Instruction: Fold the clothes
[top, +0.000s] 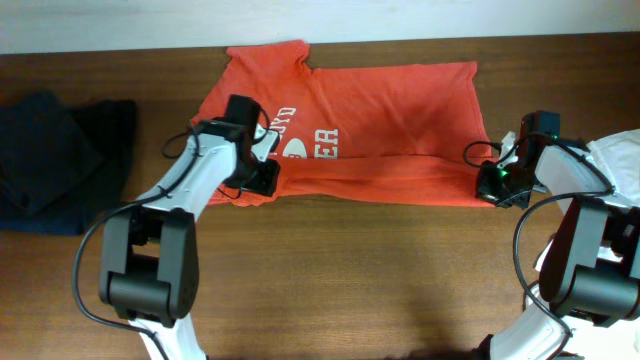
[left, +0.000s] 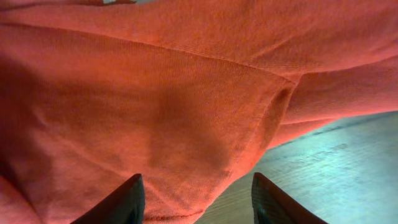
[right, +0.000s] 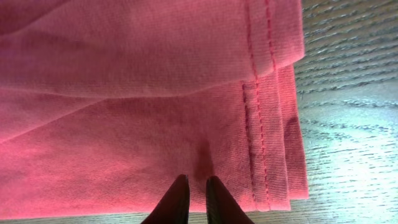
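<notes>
The red-orange T-shirt (top: 400, 110) lies flat across the far middle of the table, white lettering (top: 318, 140) up, with its near edge folded over into a band. My left gripper (top: 262, 178) sits on the shirt's near left edge. In the left wrist view its jaws (left: 196, 199) are open, with shirt fabric (left: 155, 112) and bare table between them. My right gripper (top: 492, 185) is at the shirt's near right corner. In the right wrist view its fingers (right: 198, 186) are nearly together, over the fabric (right: 155, 93) beside the stitched hem.
Dark navy garments (top: 50, 165) lie piled at the left end of the table. A white shirt (top: 620, 160) lies at the right edge behind my right arm. The wooden table (top: 370, 270) stretches toward the near edge.
</notes>
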